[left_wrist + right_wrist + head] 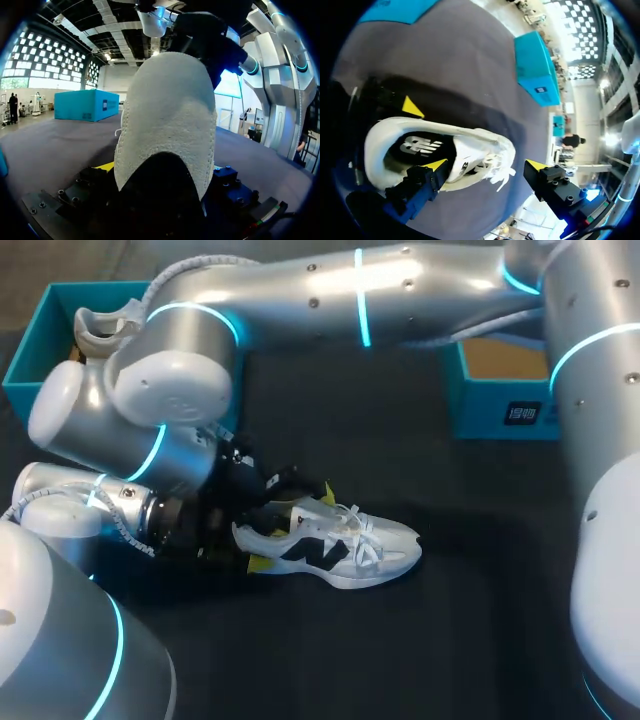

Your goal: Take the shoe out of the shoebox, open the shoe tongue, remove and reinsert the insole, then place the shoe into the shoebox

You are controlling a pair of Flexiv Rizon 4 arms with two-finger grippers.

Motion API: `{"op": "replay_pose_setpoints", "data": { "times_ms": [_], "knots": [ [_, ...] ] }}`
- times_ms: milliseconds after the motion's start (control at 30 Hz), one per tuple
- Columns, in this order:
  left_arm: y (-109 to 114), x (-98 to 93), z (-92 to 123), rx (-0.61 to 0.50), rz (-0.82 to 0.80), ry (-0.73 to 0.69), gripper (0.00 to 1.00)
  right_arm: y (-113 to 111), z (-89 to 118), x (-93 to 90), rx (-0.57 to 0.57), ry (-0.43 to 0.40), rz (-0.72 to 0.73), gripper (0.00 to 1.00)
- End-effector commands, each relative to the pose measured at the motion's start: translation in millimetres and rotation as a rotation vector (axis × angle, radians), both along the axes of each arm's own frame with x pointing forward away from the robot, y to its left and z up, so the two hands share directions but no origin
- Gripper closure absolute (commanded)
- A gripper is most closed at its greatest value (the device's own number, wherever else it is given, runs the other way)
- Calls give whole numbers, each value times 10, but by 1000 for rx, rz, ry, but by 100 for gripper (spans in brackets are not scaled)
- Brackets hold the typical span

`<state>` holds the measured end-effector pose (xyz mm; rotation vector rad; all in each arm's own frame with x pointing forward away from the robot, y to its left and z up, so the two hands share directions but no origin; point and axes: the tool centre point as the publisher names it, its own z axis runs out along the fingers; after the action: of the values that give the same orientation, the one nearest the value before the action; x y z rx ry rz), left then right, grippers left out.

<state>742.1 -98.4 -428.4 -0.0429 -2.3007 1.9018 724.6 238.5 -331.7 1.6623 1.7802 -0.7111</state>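
Black bench [480, 620] fills the head view. Teal shoebox [30, 365] sits upper left, a second teal box [500, 405] upper right. White shoe [340, 545] stands on its sole at centre frame, out of the shoebox. Left gripper [160, 169] looks clamped on the heel. Right gripper [486, 164] is spread wide, one tip at the collar, the other over bare bench. Risk: that tip snags the collar or laces and drags the shoe out of the soft heel hold.

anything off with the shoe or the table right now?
Nothing stands out. The shoe sits upright on its sole on the table, with no visible damage. The insole lies flat inside it. The laces are loose across the top, nothing more.
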Motion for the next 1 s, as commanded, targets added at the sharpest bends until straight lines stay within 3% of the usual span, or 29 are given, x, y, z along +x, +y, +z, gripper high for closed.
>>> {"op": "replay_pose_setpoints", "data": {
  "times_ms": [33,433,1000],
  "knots": [
    [7,22,-39,0,4,-1,100,0,-49,-18,-247,-567,-534,0],
    [7,22,-39,0,4,-1,100,-247,-2,-70,-207,-580,-585,0],
    [7,22,-39,0,4,-1,100,-404,139,-143,-81,-566,-606,0]
  ]
}}
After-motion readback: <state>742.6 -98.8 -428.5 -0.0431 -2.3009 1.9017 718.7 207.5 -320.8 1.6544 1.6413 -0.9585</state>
